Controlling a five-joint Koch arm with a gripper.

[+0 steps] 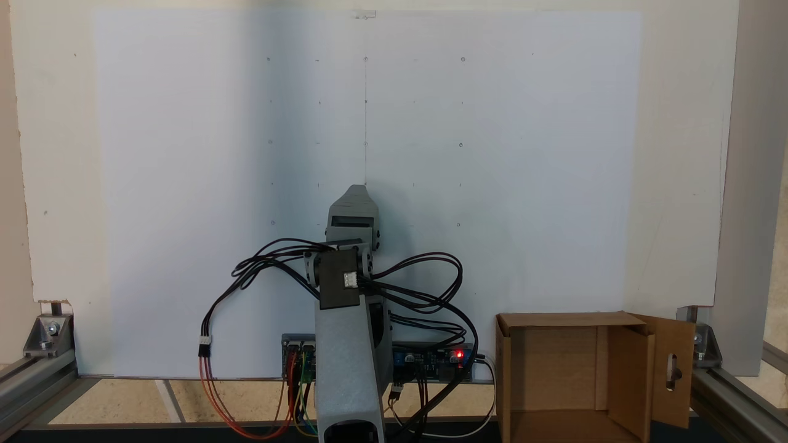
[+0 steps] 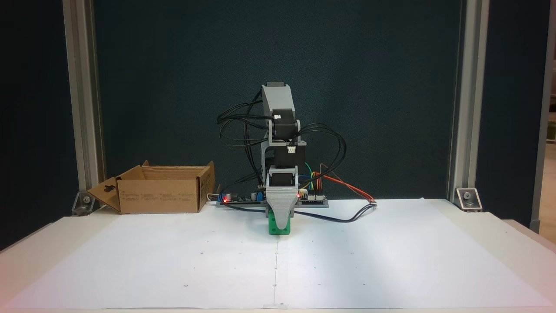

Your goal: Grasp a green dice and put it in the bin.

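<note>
The green dice (image 2: 273, 227) rests on the white paper in the middle of the table, just in front of the arm's base. My gripper (image 2: 281, 225) reaches straight down onto it. The grey front finger (image 2: 280, 208) covers most of the cube, and the other jaw is hidden behind it, so I cannot see whether the dice is held. From above, in a fixed view, the gripper (image 1: 356, 189) shows as a single grey tip, with the dice hidden under it. The bin (image 2: 160, 194), a brown cardboard box with its flaps open, stands to the left in a fixed view; in the other fixed view the bin (image 1: 554, 369) is at the lower right.
Black and coloured cables (image 2: 339, 152) loop around the arm. A circuit board with red lights (image 2: 312, 199) lies at its base. Aluminium frame posts (image 2: 82, 108) stand at both sides. A large white paper sheet (image 2: 391, 261) covers the table.
</note>
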